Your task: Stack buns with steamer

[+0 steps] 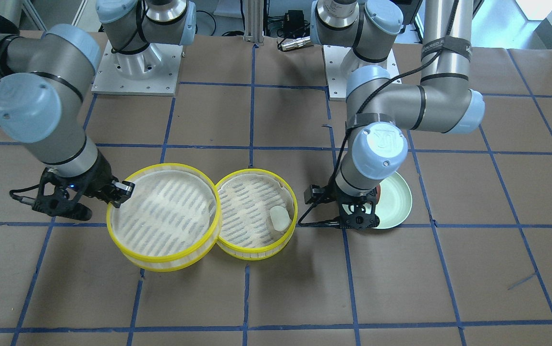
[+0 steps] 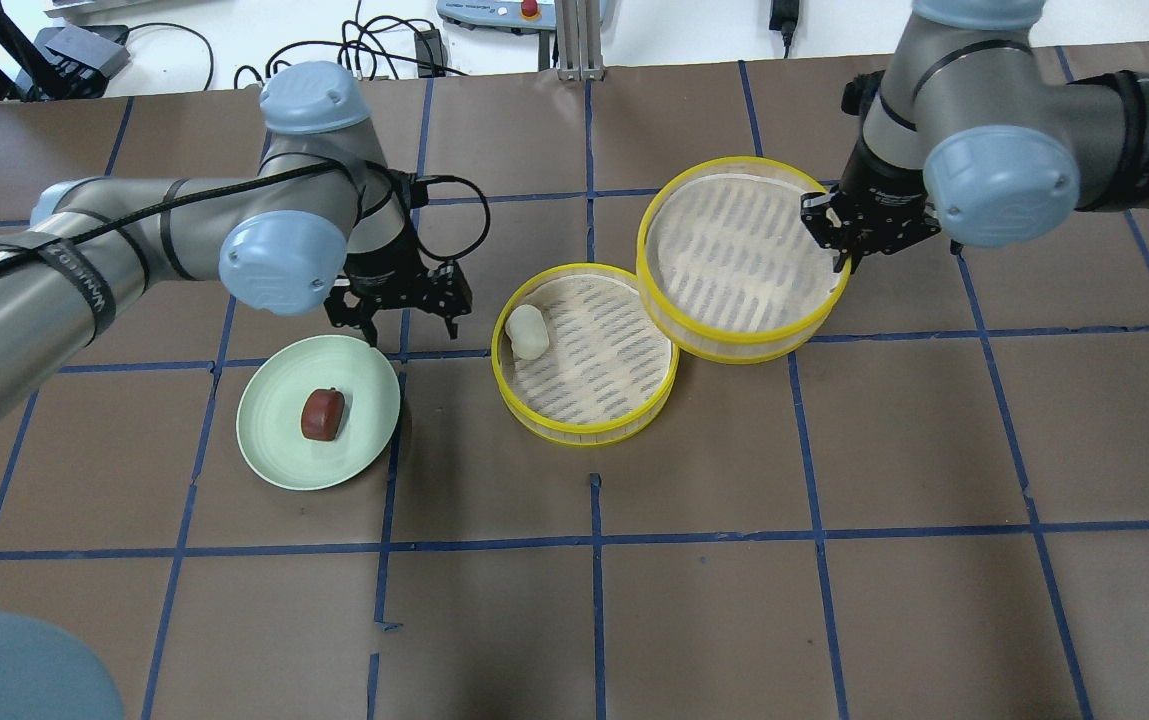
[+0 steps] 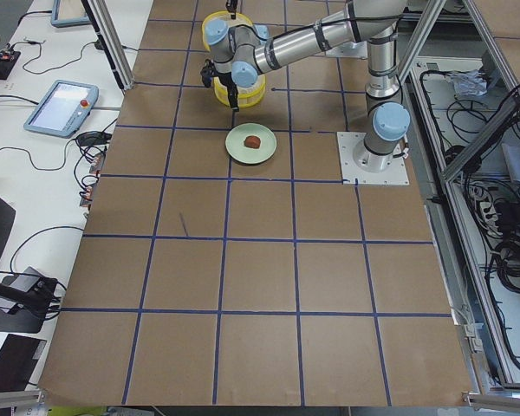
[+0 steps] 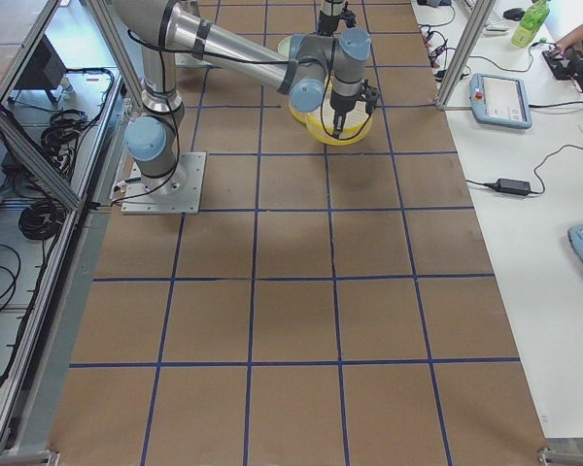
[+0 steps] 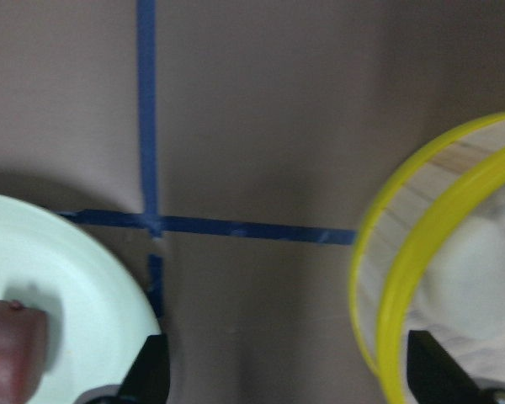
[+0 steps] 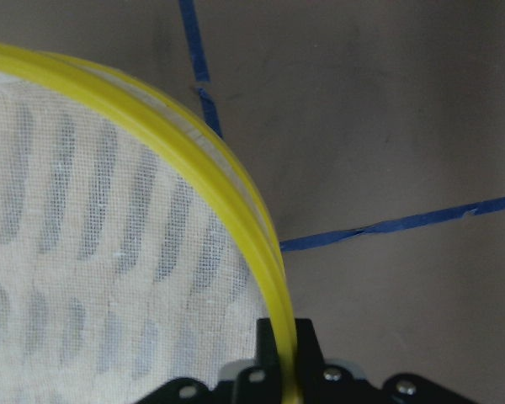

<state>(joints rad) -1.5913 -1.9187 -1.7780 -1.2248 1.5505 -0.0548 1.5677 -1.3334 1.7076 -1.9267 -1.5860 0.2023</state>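
Note:
A yellow-rimmed steamer tray (image 2: 586, 400) sits on the table with a white bun (image 2: 526, 330) inside at its left edge. A second, empty steamer tray (image 2: 744, 260) is held by its rim in my shut right gripper (image 2: 839, 228), and its edge overlaps the first tray's rim; the pinch shows in the right wrist view (image 6: 284, 353). A red-brown bun (image 2: 322, 414) lies on a pale green plate (image 2: 274, 450). My left gripper (image 2: 399, 308) is open and empty, hovering over the plate's far edge, between plate and steamer. In the left wrist view both fingers (image 5: 151, 374) are spread.
The table is brown paper marked with a blue tape grid. Both arm bases stand at the robot's side (image 1: 136, 67). Cables and a teach pendant lie beyond the far table edge (image 2: 494, 10).

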